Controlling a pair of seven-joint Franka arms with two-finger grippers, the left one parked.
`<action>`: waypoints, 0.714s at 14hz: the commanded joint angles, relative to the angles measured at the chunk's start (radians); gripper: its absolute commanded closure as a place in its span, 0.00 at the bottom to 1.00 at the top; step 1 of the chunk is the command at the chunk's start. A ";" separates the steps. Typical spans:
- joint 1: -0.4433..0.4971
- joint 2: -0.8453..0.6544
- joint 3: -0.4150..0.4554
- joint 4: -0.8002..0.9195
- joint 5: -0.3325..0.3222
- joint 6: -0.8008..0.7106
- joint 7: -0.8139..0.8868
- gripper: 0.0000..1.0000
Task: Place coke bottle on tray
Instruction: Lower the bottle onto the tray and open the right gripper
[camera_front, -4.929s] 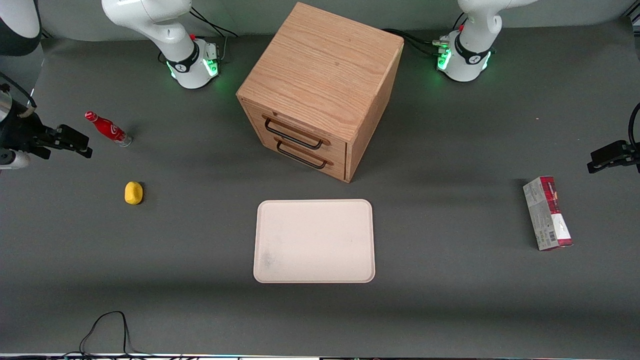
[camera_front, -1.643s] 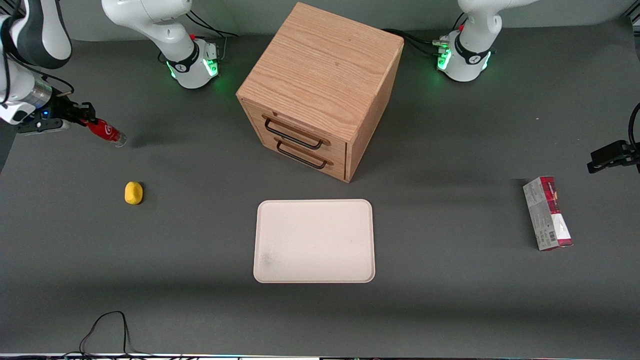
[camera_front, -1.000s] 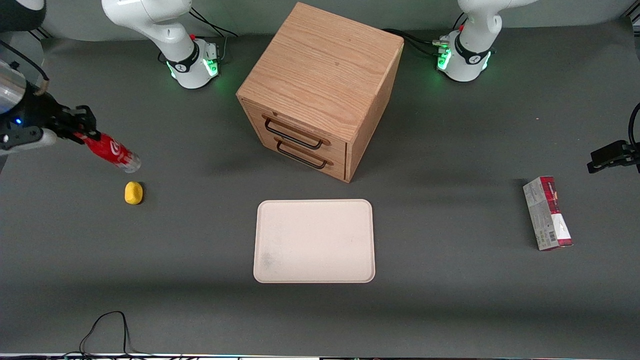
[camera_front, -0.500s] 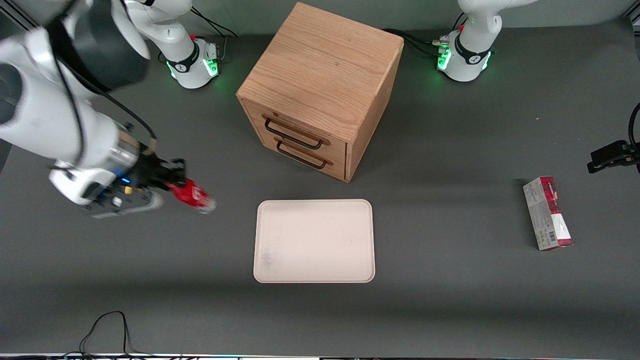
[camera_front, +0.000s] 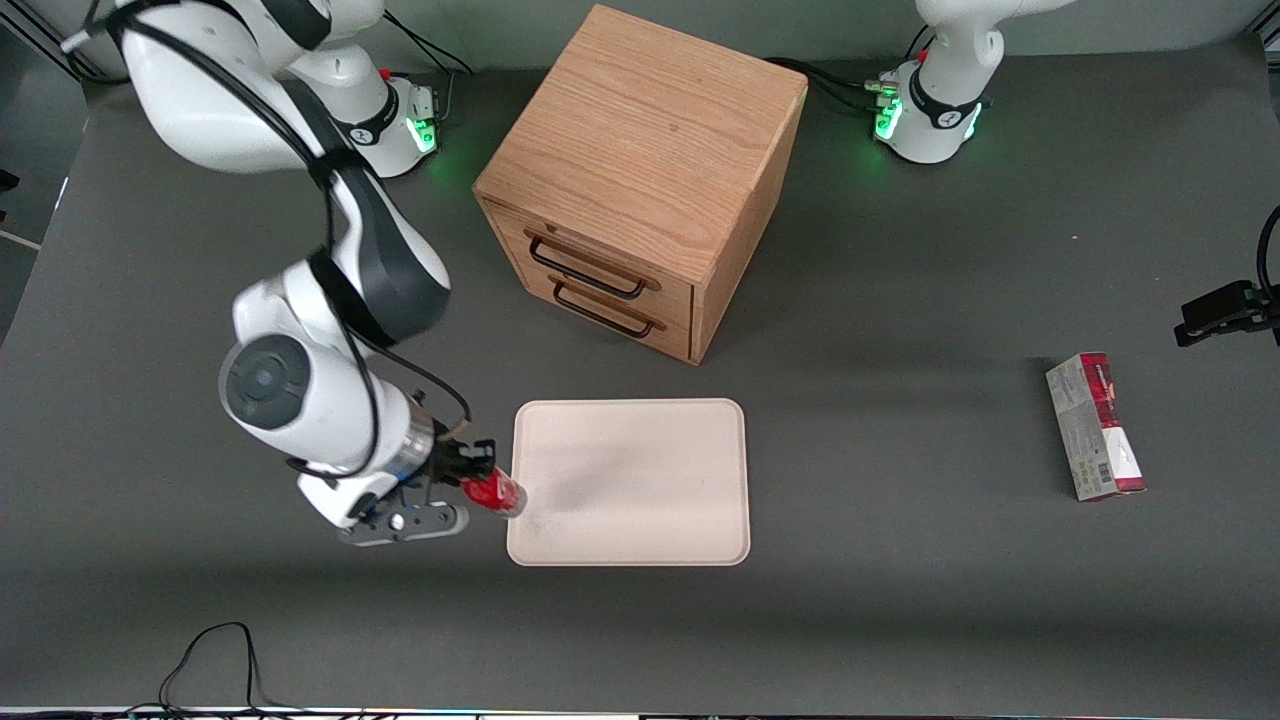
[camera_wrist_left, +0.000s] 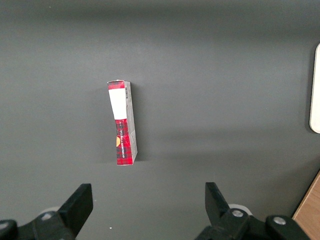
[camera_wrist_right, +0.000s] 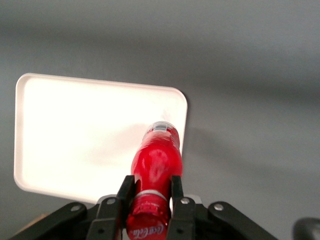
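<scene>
My right gripper (camera_front: 478, 483) is shut on the cap end of the small red coke bottle (camera_front: 496, 494). It holds the bottle in the air, tilted, with the clear base just over the edge of the cream tray (camera_front: 640, 470) that faces the working arm's end of the table. In the right wrist view the black fingers (camera_wrist_right: 126, 192) clamp the bottle's neck (camera_wrist_right: 152, 192). The bottle's body (camera_wrist_right: 157, 160) points at the tray's rim (camera_wrist_right: 184, 107).
A wooden two-drawer cabinet (camera_front: 640, 170) stands farther from the front camera than the tray. A red-and-grey carton (camera_front: 1094, 426) lies toward the parked arm's end of the table; it also shows in the left wrist view (camera_wrist_left: 122, 122). A black cable (camera_front: 215, 660) lies near the table's front edge.
The gripper went to the bottle lying near the working arm's end of the table, closed on it, lifted it and carried it to the tray's edge. The arm now hides the yellow object.
</scene>
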 joint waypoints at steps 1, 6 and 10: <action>0.004 0.086 0.016 0.072 -0.019 0.067 0.033 1.00; 0.008 0.128 0.016 0.069 -0.021 0.092 0.030 0.89; 0.007 0.111 0.012 0.057 -0.024 0.091 0.048 0.00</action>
